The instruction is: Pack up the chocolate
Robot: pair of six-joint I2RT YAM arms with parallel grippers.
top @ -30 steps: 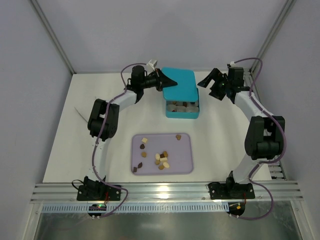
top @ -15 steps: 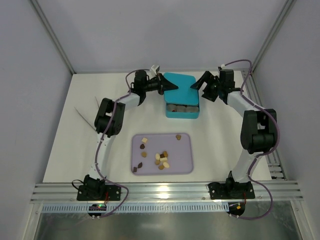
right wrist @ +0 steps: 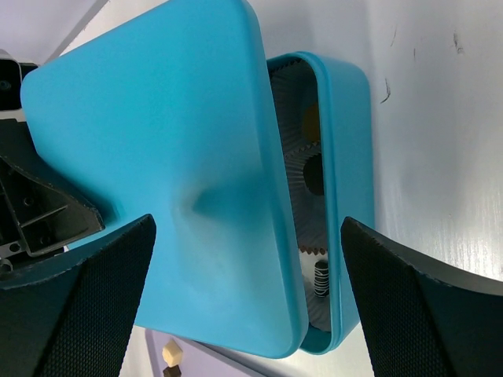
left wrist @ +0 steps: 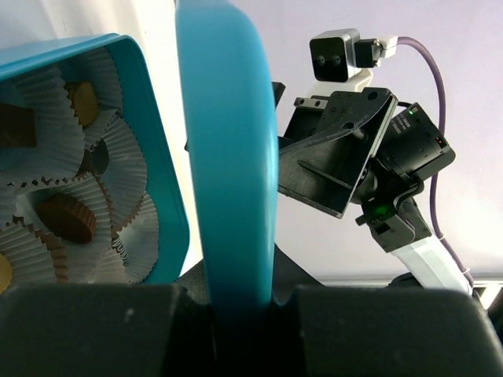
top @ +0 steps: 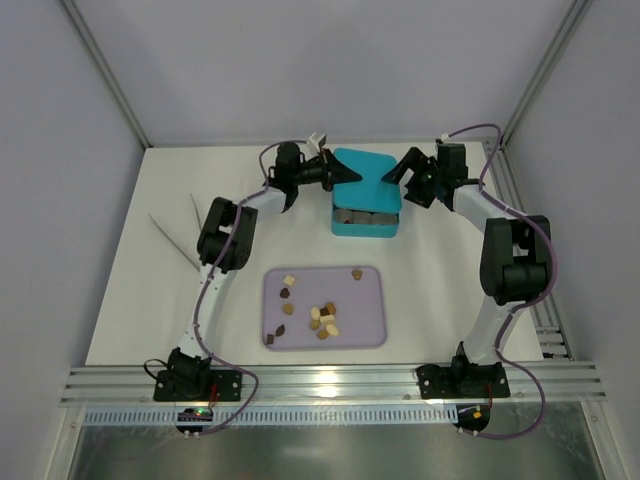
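Note:
The teal box [top: 366, 226] stands at the back of the table; its white cups [left wrist: 126, 149] hold several chocolates [left wrist: 67, 217]. My left gripper [top: 343, 174] is shut on the edge of the teal lid [top: 366, 180] and holds it tilted over the box. In the left wrist view the lid's rim [left wrist: 228, 157] is clamped between my left gripper's [left wrist: 236, 292] jaws. My right gripper [top: 402, 172] is open just right of the lid, not touching it. In the right wrist view my right gripper [right wrist: 247, 267] spans the lid [right wrist: 173, 181] and the box [right wrist: 351, 157]. More chocolate pieces [top: 322, 316] lie on the purple tray [top: 370, 300].
Two thin pale sticks [top: 172, 237] lie on the table at the left. Metal frame posts stand at the back corners. A metal rail [top: 330, 380] runs along the near edge by the arm bases. The tray's corner also shows in the right wrist view [right wrist: 157, 357].
The left gripper has carried the lid right and down over the box, covering most of it. The right gripper has moved left, close to the lid's right side.

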